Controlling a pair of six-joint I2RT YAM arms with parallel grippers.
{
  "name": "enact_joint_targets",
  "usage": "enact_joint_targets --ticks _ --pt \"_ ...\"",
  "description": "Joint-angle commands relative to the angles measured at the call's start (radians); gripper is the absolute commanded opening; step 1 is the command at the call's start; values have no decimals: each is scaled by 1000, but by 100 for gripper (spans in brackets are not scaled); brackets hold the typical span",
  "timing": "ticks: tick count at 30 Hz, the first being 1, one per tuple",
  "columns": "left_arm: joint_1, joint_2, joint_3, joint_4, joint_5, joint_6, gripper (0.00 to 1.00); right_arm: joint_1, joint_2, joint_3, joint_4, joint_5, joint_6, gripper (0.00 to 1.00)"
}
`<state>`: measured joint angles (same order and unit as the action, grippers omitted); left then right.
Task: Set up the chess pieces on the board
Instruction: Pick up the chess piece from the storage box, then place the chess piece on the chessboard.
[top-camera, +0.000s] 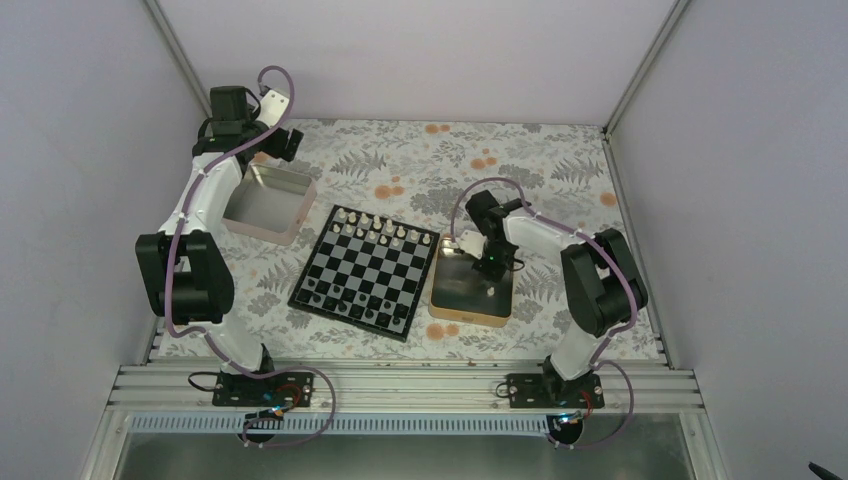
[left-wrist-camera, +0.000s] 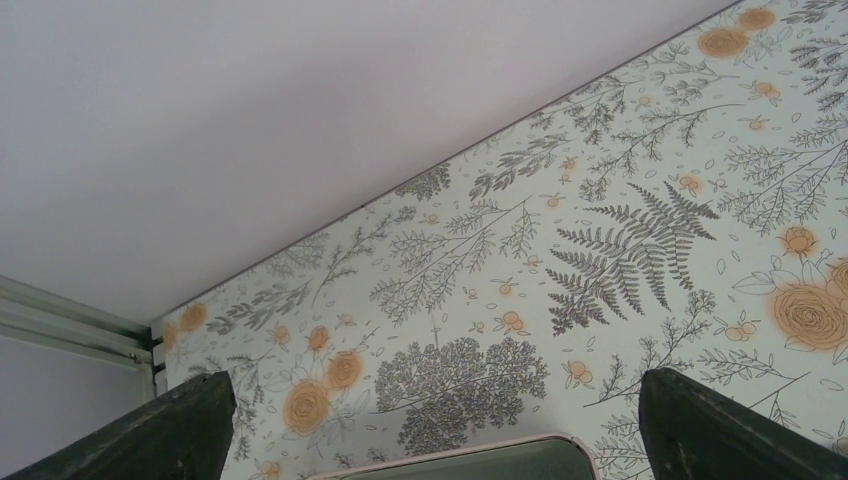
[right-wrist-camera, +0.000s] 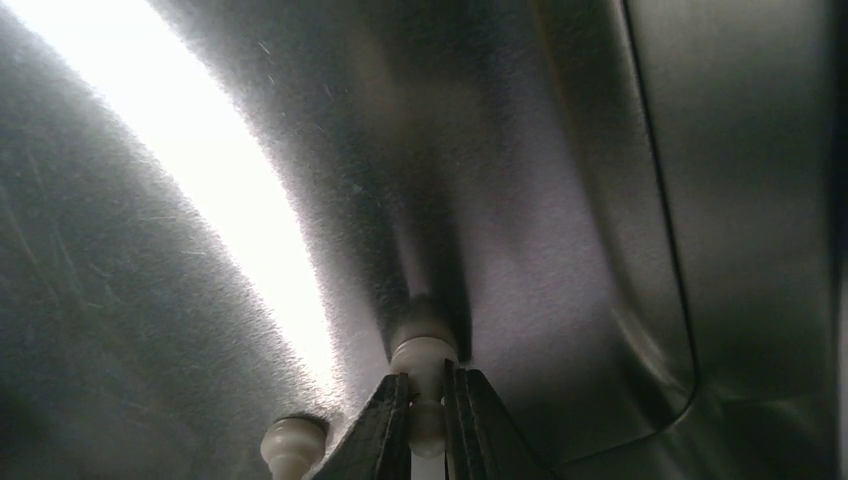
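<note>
The board (top-camera: 368, 268) lies at the table's middle, with cream chess pieces (top-camera: 375, 228) lined along its far rows and small dark chessmen (top-camera: 345, 298) along its near rows. My right gripper (top-camera: 492, 272) reaches down into the gold tin (top-camera: 470, 312) right of the board. In the right wrist view the right gripper (right-wrist-camera: 428, 395) is shut on a cream chess piece (right-wrist-camera: 424, 355) standing on the tin's floor. A second cream piece (right-wrist-camera: 292, 440) lies just to its left. My left gripper (left-wrist-camera: 430, 400) is open and holds nothing, raised at the back left.
A pinkish silver tin (top-camera: 300, 205) sits left of the board's far corner; its rim (left-wrist-camera: 470, 450) shows below the left fingers. The floral table cover meets the walls at the back and sides. A metal rail runs along the near edge.
</note>
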<state>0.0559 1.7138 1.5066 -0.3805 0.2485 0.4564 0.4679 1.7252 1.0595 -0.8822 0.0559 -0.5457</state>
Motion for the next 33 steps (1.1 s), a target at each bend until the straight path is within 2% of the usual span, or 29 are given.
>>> enact_joint_targets --ticks 1,11,24,33 --pt "-2 1 11 2 23 4 100 -8 -21 62 -29 -40 0 7" --pt "-2 -3 13 0 33 5 100 87 24 354 -204 -36 -14 7" --pt "-3 -12 13 -5 45 5 100 259 301 733 -253 -33 -76 7" --pt "-2 -15 9 -3 49 7 100 297 436 809 -248 -53 -113 7"
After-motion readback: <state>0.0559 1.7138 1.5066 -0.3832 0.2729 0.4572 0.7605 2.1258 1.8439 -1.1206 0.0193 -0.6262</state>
